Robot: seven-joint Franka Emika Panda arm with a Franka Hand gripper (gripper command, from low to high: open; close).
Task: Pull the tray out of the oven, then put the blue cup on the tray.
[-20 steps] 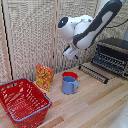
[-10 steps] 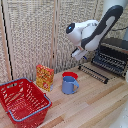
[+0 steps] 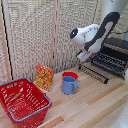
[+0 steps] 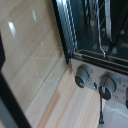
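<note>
Exterior view faces the oven point(image 3: 116, 56) from afar; wrist view hugs it

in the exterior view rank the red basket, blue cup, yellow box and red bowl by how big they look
1. red basket, though it sits nearest the camera
2. yellow box
3. blue cup
4. red bowl, partly hidden behind the cup, so unsure

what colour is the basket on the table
Red, with a blue rim: the basket shows best in the exterior view.

We see the oven point(image 3: 116, 56) with its door open, the tray point(image 3: 111, 62) inside, and the blue cup point(image 3: 69, 84) upright, well apart on the table point(image 3: 95, 107).
</note>
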